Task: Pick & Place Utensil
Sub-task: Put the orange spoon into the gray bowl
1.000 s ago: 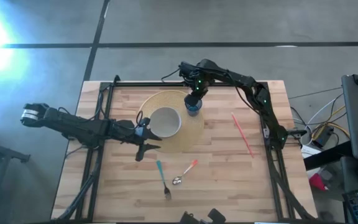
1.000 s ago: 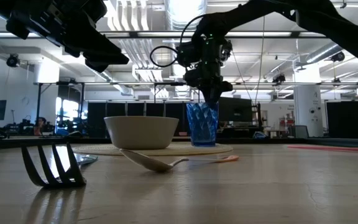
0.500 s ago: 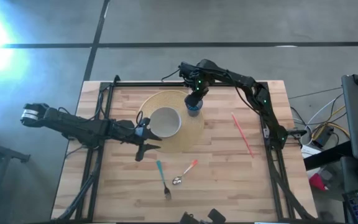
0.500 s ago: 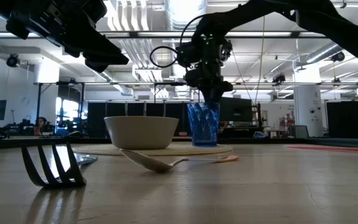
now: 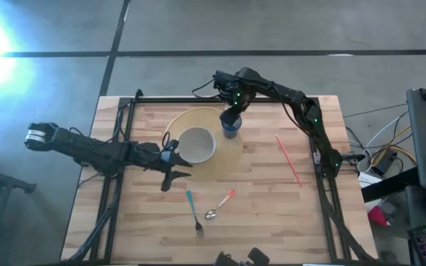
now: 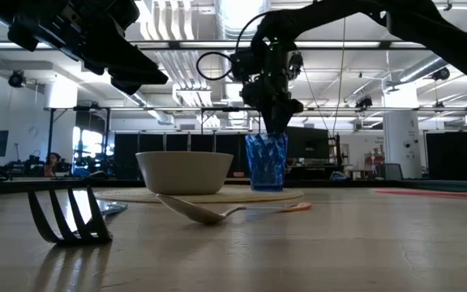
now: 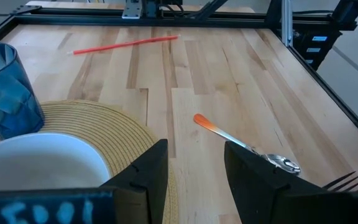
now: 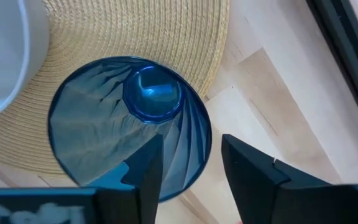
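While my right gripper (image 5: 231, 118) hangs released directly over the ribbed blue plastic cup (image 5: 230, 129) on the round woven placemat (image 5: 228, 159), I see my left gripper (image 5: 174, 176) parted and empty beside the white ceramic bowl (image 5: 197, 145). Nearer the front, the orange-handled metal spoon (image 5: 220, 205) and teal-handled fork (image 5: 193, 212) lie on the wooden table (image 5: 265, 214).

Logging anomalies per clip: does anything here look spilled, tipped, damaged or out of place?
Nothing stands out. The blue ribbed plastic cup stands upright on the round woven placemat beside the white bowl, and looks empty. The teal-handled fork, orange-handled spoon and red straw lie flat on the wooden table.
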Motion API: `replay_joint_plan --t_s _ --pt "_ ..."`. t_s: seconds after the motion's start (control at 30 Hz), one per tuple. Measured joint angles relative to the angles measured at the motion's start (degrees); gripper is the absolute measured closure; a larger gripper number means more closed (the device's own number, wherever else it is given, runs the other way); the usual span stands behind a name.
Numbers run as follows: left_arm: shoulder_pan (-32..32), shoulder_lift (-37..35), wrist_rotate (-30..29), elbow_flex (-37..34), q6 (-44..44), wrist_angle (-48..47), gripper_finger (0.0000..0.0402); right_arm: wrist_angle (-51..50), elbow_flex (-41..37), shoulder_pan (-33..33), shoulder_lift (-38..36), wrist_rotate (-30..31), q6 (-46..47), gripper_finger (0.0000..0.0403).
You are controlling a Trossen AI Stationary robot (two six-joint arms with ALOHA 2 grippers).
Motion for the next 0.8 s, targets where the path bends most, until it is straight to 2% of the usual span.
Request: replay_joint_plan --t_s 0.23,0.47,0.8 --pt "0.0 0.0 0.0 0.0 0.0 0.0 0.0252 -2.4 4.5 0.0 0.0 0.0 -0.1 0.0229" --pt "0.0 0.0 0.0 0.0 0.0 -0.1 0.0252 -6.8 10.2 0.0 0.0 0.0 -0.2 0.0236" --pt "0.0 0.0 0.0 0.0 0.0 -0.6 0.0252 -6.9 8.9 1.5 -8.0 -0.6 -0.9 0.0247"
